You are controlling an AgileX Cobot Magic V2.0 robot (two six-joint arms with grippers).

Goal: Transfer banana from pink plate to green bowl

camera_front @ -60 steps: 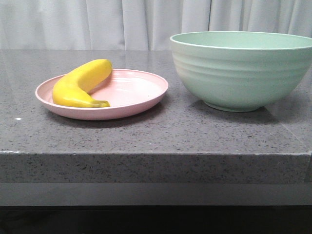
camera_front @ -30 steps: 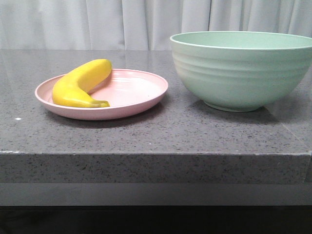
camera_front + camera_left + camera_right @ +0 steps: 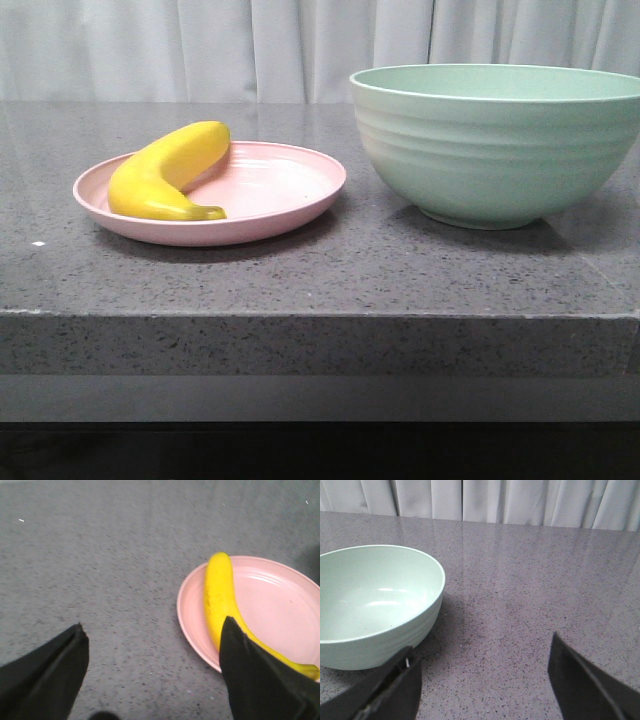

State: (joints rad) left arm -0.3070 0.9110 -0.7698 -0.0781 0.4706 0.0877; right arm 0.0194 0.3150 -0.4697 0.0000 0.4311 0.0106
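A bright-yellow banana (image 3: 165, 172) lies on the left side of the pink plate (image 3: 280, 200), dark tip toward the front. The green bowl (image 3: 495, 145) stands to the plate's right and looks empty in the right wrist view (image 3: 370, 600). Neither gripper shows in the front view. My left gripper (image 3: 152, 630) is open above the bare counter beside the plate (image 3: 270, 605); one of its fingers (image 3: 250, 670) covers part of the banana (image 3: 220, 595). My right gripper (image 3: 482, 652) is open and empty over the counter beside the bowl.
The grey speckled stone counter (image 3: 320, 270) has its front edge close below the plate and bowl. A white curtain (image 3: 250, 45) hangs behind the counter.
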